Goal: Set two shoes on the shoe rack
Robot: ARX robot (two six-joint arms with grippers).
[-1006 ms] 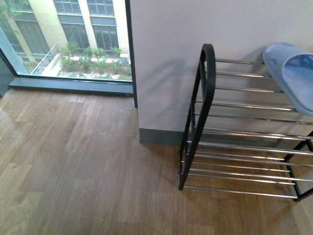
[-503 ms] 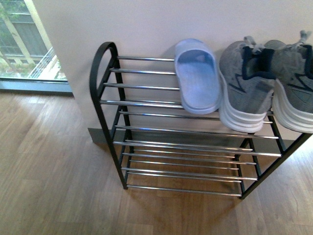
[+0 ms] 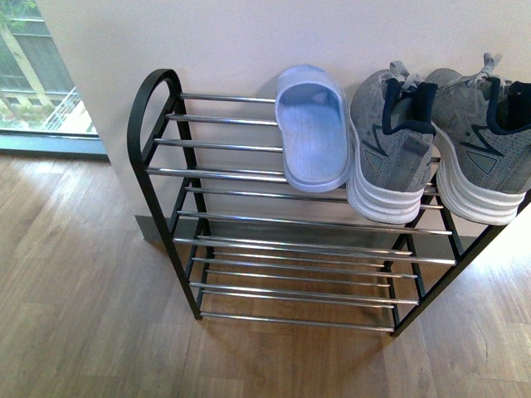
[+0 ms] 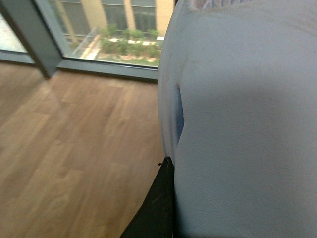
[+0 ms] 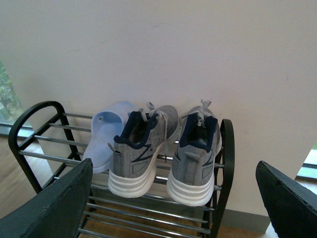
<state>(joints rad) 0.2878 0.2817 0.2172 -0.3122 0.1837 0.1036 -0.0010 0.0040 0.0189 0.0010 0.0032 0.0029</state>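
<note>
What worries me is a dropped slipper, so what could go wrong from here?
1. The held slipper fills the right half of the left wrist view, so that camera cannot guide its placement.
2. The rack top is only spaced rods; a slipper set down crooked may tilt or slide off.
3. The sneakers overhang the front rod, and the racked slipper lies right beside the free space; a bump could knock them off.

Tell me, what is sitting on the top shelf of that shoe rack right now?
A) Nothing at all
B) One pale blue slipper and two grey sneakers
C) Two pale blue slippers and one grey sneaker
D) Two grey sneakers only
B: on the shoe rack's top tier one pale blue slipper lies beside two grey sneakers, with bare rods to the slipper's other side.
</note>
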